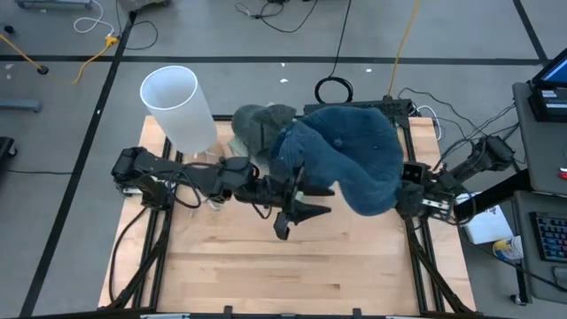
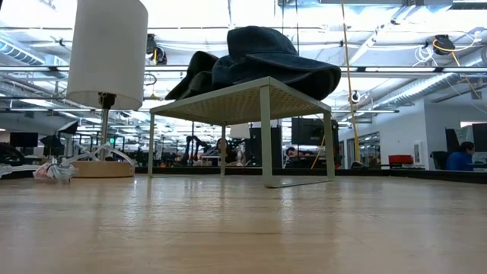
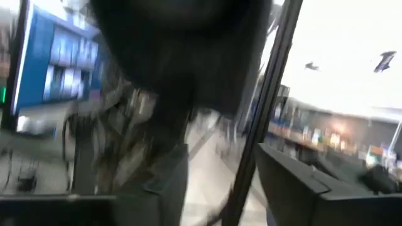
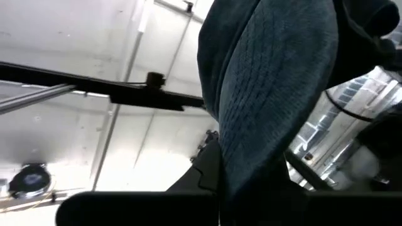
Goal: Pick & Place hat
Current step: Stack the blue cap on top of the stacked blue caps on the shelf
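A blue hat [image 1: 354,155] is held up above a pale wire rack [image 2: 262,95], partly over a grey-green hat [image 1: 257,128] behind it. My right gripper [image 4: 251,204] reaches in from the table's right and is shut on the blue hat; in the high view it sits at the brim's near right edge [image 1: 406,188], mostly under the cloth. My left gripper [image 1: 297,213] stands open just off the near left edge of the brim. I cannot tell whether it touches the cloth. The low view shows neither gripper. My right gripper pinches the blue hat's brim [image 4: 251,163] between its two fingers, at the brim's near right edge. The fingers come from below on the table's right and slant steeply upward. The cloth rises out of the fingers, and the rest of the hat is in the air above the rack.
A lamp with a white shade [image 1: 177,106] stands at the table's far left, its base [image 2: 99,167] on the wood. The rack's legs [image 2: 266,137] stand mid-table. Bare wood [image 1: 292,275] stretches along the near side. Cables and equipment surround the table.
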{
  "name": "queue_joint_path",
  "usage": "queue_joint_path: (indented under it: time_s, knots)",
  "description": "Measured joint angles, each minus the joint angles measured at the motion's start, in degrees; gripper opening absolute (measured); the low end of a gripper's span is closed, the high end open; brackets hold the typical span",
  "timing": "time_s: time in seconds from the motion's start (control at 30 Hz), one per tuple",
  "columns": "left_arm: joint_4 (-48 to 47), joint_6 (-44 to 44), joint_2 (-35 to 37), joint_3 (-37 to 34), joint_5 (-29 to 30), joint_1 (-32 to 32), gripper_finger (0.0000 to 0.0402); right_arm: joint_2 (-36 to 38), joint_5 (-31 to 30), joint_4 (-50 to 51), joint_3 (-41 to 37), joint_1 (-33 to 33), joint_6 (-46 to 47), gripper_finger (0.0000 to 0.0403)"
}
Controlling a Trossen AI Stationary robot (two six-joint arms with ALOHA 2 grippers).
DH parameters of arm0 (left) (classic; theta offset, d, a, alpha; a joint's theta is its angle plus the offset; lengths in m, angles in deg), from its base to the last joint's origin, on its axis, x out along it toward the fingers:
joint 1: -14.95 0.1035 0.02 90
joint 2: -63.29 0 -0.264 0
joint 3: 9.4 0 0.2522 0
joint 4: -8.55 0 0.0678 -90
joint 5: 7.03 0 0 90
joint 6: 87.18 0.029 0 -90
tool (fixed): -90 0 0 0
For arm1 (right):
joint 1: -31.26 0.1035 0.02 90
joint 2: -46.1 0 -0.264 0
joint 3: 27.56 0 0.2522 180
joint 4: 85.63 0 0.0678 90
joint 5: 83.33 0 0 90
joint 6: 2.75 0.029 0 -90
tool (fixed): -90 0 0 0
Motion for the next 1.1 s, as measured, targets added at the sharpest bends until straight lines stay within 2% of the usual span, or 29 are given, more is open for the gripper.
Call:
queue_joint_path:
  time_s: [0.17,0.43,0.8,0.9,1.1]
  knots:
    - [-14.45,-5.5,2.58,-0.02,-0.29,-0.09,0.0247,4.92,-1.2,7.36,0.0,3.58,-1.09,0.0004]
    - [-35.22,-14.54,8.27,-0.02,-0.47,-0.86,0.0287,11.95,-17.82,28.53,-0.04,14.21,2.71,0.0004]
    - [-51.69,-18.46,15.33,-0.02,1.4,-5.45,0.0278,12.63,-38.41,29.57,-0.04,30.44,2.59,0.0005]
    - [-54.2,-19.98,16.65,-0.02,1.39,-7.0,0.0274,12.81,-44.84,29.96,-0.04,34.95,-1.0,0.0005]
    - [-57.76,-23.62,17.7,-0.02,1.57,-9.58,0.028,14.35,-64.14,30.16,-0.04,41.55,-14.99,0.0006]
